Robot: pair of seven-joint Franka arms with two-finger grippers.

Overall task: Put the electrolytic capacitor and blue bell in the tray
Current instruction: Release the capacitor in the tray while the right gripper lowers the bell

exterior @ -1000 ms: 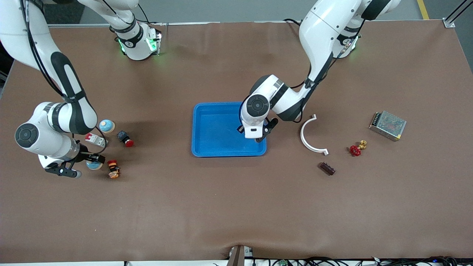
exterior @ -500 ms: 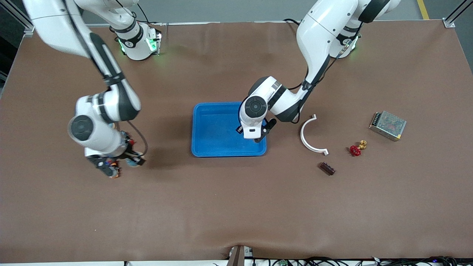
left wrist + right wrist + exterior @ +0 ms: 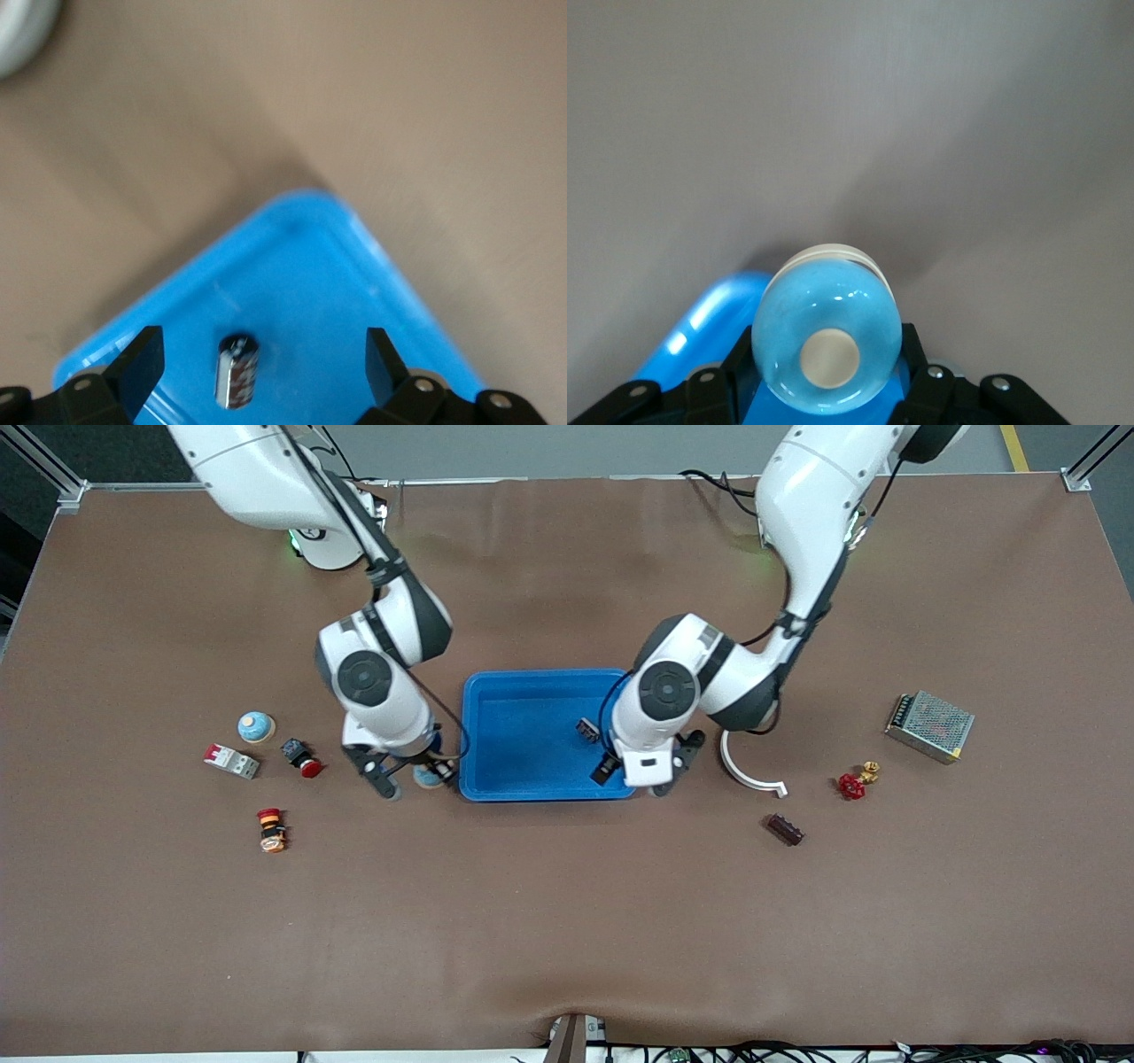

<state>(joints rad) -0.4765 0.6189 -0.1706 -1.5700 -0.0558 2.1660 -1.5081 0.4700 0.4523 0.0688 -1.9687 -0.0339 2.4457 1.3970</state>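
While the right gripper [image 3: 413,774], fingers clamped on the blue bell [image 3: 830,341], hangs just beside the tray [image 3: 496,784], releasing there would drop it on the table; the electrolytic capacitor [image 3: 237,370] lies in the tray under the left gripper [image 3: 634,771], fingers spread empty.

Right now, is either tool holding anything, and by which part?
The right tool grips the blue bell by its dome's sides. The left tool, open over the tray, holds nothing.
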